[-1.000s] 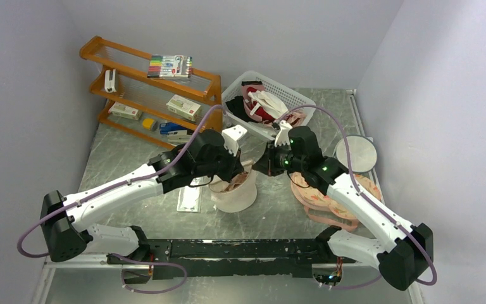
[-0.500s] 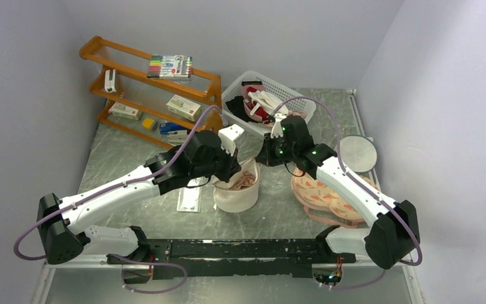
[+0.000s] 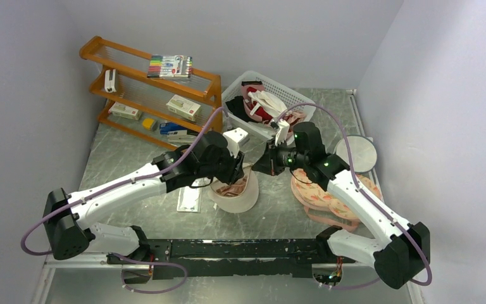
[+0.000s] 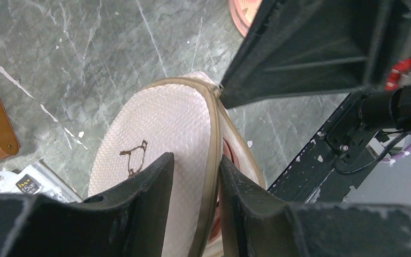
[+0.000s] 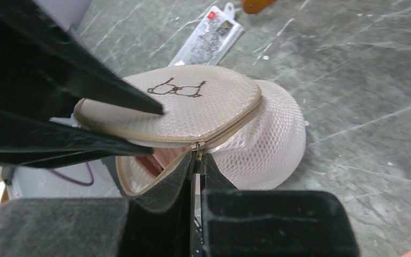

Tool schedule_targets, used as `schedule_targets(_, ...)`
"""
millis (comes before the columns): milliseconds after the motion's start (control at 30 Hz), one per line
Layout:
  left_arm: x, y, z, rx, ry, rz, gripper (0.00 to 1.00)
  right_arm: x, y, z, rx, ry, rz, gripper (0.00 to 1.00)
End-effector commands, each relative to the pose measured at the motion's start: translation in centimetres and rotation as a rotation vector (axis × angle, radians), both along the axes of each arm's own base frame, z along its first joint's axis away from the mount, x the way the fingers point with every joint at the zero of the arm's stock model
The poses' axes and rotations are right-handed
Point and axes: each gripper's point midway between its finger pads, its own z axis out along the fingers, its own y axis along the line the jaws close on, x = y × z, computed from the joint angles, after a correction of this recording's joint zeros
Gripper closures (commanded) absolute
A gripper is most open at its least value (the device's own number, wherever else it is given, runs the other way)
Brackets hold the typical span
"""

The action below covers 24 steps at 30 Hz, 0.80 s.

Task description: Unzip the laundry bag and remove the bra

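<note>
The laundry bag [image 3: 237,199] sits on the table [image 3: 278,212], in the middle between the two arms. Its zip is partly undone, and the flat top face [image 5: 192,110] with the black emblem [image 5: 175,87] is raised off the mesh bowl [image 5: 267,139]. The right gripper [image 5: 197,158] is closed tight and pinches the small zip pull [image 5: 195,145]. The left gripper [image 4: 195,159] has its jaws a little apart; the beige rim [image 4: 210,134] of the raised face passes between the fingers.
</note>
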Motion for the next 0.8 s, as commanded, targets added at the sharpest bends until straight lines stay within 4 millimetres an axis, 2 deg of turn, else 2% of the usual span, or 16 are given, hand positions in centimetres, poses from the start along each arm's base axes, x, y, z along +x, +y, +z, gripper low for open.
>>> schedule_targets(0, 0.2, -0.9, 0.9, -0.005, -0.011, -0.021, 0.55, -1.8, 1.2, 2.3, 0.099, -0.047, 0.117, 1.0)
schedule_targets(67, 0.2, -0.9, 0.9, -0.007, -0.01, -0.025, 0.59, -2.3, 1.4, 2.5, 0.113, -0.05, 0.145, 1.0)
schedule_targets(167, 0.1, -0.6, 1.3, -0.012, -0.02, -0.023, 0.73, -2.8, 1.7, 2.3, 0.122, -0.04, 0.184, 1.0)
schedule_targets(300, 0.2, 0.1, 2.6, -0.028, -0.053, -0.007, 0.87, -2.9, 1.7, 1.6, 0.106, -0.022, 0.204, 1.0)
schedule_targets(400, 0.2, 0.9, 3.7, -0.045, -0.09, 0.006, 0.92, -3.0, 1.9, 1.5, 0.111, -0.017, 0.219, 1.0)
schedule_targets(700, -1.0, 2.4, 7.1, -0.081, -0.22, -0.092, 0.93, -3.3, 2.1, 1.6, 0.144, 0.029, 0.277, 1.0)
schedule_targets(767, -1.3, 2.8, 7.5, -0.071, -0.249, -0.114, 0.93, -2.5, 1.3, 2.0, 0.163, 0.029, 0.255, 1.0)
